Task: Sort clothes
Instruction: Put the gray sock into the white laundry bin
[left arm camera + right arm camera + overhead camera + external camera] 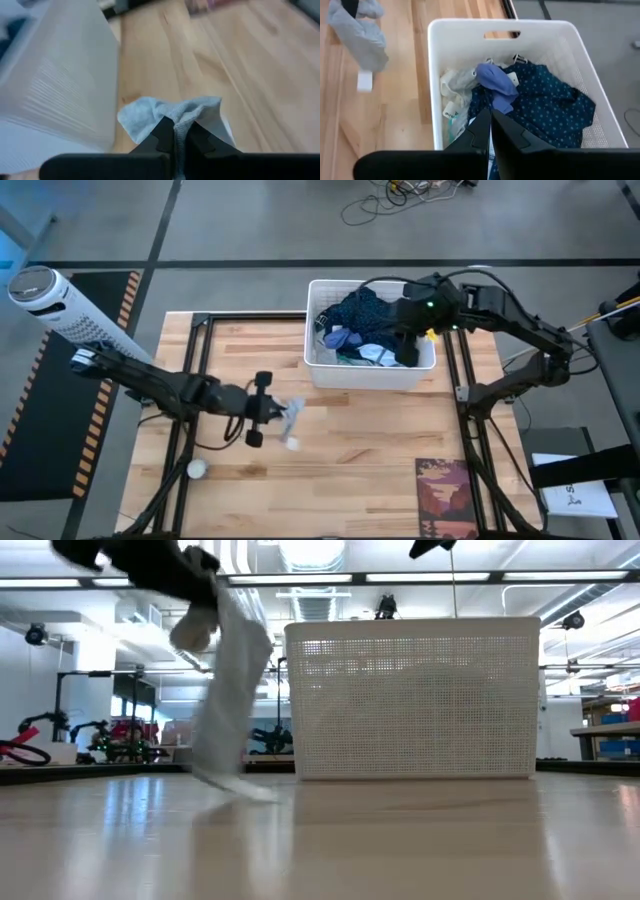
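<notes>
My left gripper (270, 410) is over the middle of the table, shut on a light grey garment (290, 420), which also shows in the low view (230, 690). My right gripper (405, 352) hovers over the white basket (372, 372) at the far edge, its fingers shut (490, 127) and empty just above the clothes. In the basket lie a dark blue dotted garment (545, 107), a lighter blue piece (497, 85) and a whitish garment (455, 85). My left gripper pinches a bunched fold of the grey garment (182, 117) between its two fingers, coming from the table's left and slanting down. The garment hangs slack below the fingers. Its lower end (238, 785) seems to touch the table.
A dark red patterned mat (447, 495) lies at the near right edge. A small white ball (197, 469) lies near the left front. A white cylinder (60, 305) stands off the table's far left corner. Bare wood lies between the basket and the near edge.
</notes>
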`<state>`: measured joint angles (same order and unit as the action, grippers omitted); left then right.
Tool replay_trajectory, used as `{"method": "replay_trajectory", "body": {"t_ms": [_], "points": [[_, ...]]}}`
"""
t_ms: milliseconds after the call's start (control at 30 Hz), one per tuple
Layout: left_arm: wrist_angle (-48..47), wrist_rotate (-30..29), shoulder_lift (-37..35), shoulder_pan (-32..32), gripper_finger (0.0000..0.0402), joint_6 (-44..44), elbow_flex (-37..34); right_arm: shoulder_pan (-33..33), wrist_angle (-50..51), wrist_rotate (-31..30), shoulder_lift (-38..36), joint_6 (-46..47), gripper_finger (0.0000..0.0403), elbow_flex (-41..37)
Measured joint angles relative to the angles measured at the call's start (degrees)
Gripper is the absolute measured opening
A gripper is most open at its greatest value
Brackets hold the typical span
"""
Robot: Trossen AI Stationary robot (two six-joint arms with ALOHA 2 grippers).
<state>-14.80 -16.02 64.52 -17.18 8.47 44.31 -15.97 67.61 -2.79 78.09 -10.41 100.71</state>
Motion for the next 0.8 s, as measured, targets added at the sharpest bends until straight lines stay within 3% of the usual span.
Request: {"method": "replay_trajectory", "body": {"t_ms": [333,567,800], "points": [[10.82,0.42,-5.24,4.95,0.0000,0.88,0.08,3.38,-7.69,1.29,-5.03,-2.68,0.0000,-2.85],[15.73,10.65,-4.71,10.29,0.0000,2.78,5.65,3.65,-20.43,7.59,-11.83,-5.41,0.0000,-14.80],[13.89,12.06,-1.41,14.60,0.0000,7.64,15.93,3.63,-31.04,7.78,-17.82,-6.20,0.0000,-27.38]]}}
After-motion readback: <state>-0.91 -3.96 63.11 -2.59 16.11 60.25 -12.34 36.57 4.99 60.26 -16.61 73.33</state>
